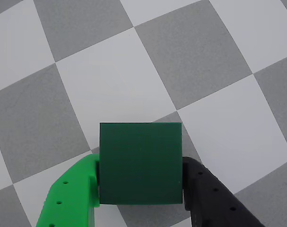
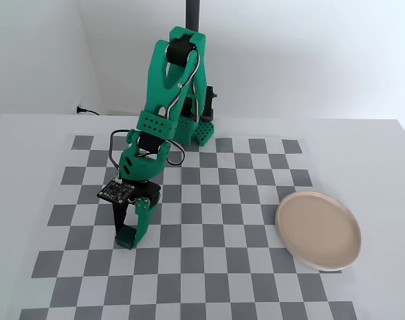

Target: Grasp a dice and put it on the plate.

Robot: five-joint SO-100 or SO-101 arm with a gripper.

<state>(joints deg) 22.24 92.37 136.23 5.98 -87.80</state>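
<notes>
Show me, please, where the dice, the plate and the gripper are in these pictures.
dice (image 1: pixel 141 163), wrist view, middle of its facing side.
plate (image 2: pixel 317 230), fixed view, bare beige-pink face.
gripper (image 1: pixel 141 198), wrist view, midway between the green and black fingers, which are closed on the dice.

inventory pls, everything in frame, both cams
dice: 1, dark green, plain faces, between the pincer fingers in the wrist view; low at the arm's tip in the fixed view
plate: 1, beige-pink with paler rim, nothing on it, right side of the checkerboard in the fixed view
checkerboard mat: 1, grey and white squares, covers the table's middle
table: 1, white, under the mat
pole: 1, dark, upright behind the arm
wall socket: 1, dark, back left at the wall
arm: 1, bright green, bent down to the mat's left part
pincer: 1, one green finger and one black finger, shut on the dice
</notes>
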